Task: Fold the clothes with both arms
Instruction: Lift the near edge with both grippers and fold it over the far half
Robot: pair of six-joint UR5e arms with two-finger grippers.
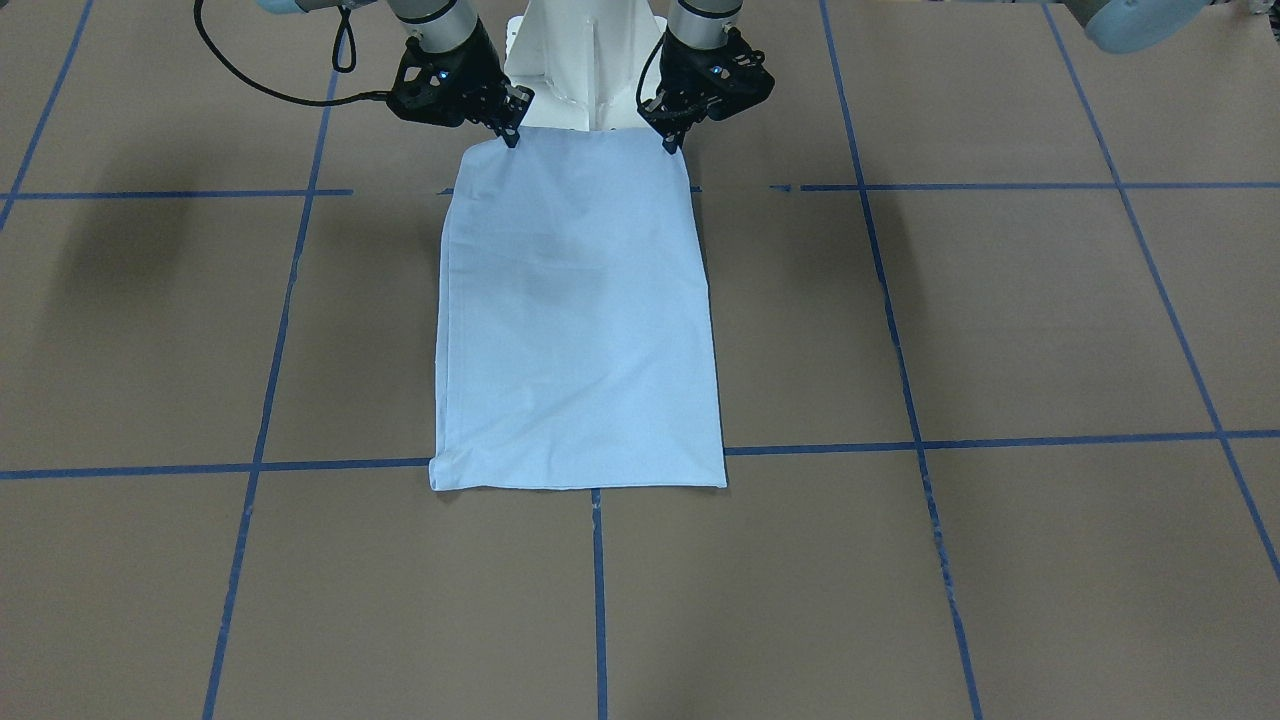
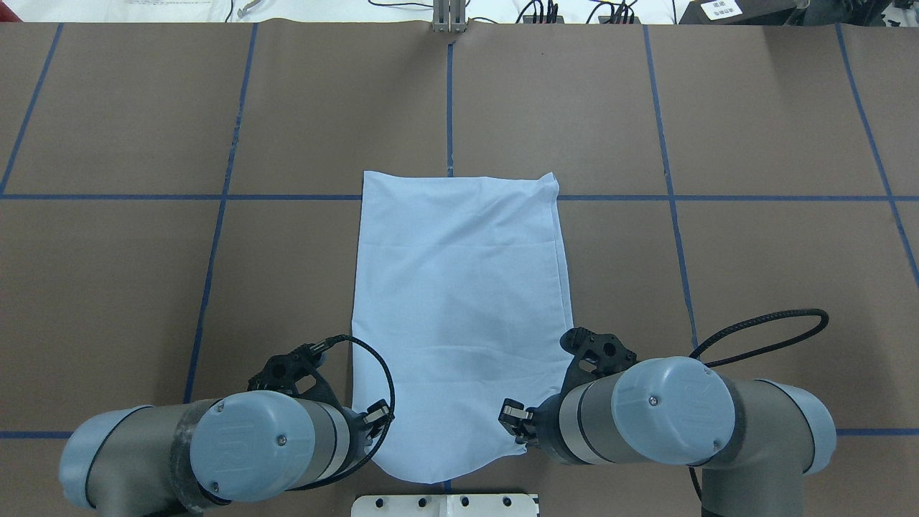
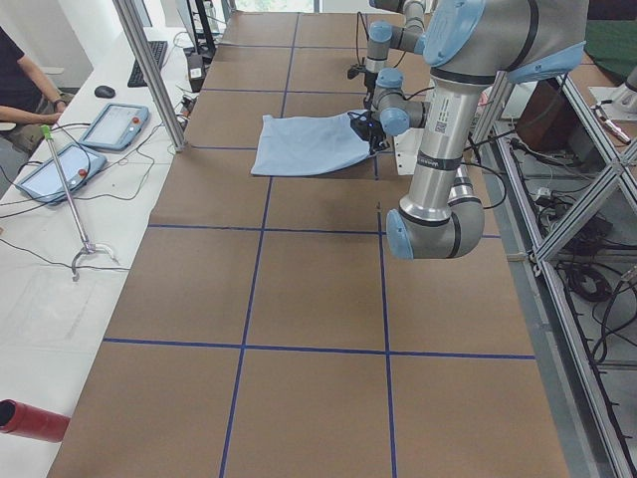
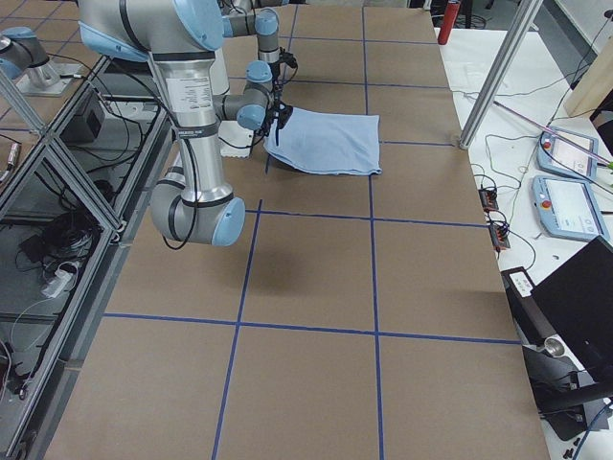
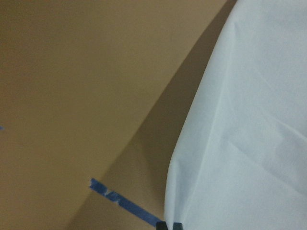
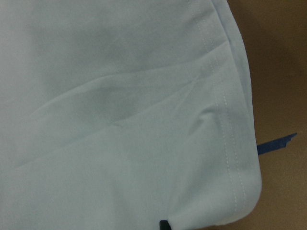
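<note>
The pale light-blue T-shirt [image 1: 575, 310] lies folded into a long rectangle on the brown table, its print and neck label hidden. It also shows in the overhead view [image 2: 459, 301]. My left gripper [image 1: 672, 142] is shut on the shirt's near-robot corner; in the overhead view it [image 2: 378, 418] is at the shirt's lower left. My right gripper [image 1: 511, 136] is shut on the other near corner, at the lower right in the overhead view [image 2: 514, 418]. That near edge is held slightly off the table and casts a shadow. The wrist views show cloth [image 5: 249, 134] [image 6: 120, 120] right at the fingertips.
The white pedestal [image 1: 585, 60] stands just behind the held edge. Blue tape lines [image 1: 600, 600] grid the brown table. Tablets [image 3: 114, 124], cables and a metal post [image 3: 149, 70] sit along the far side. A red cylinder [image 3: 30, 420] lies at the table's end.
</note>
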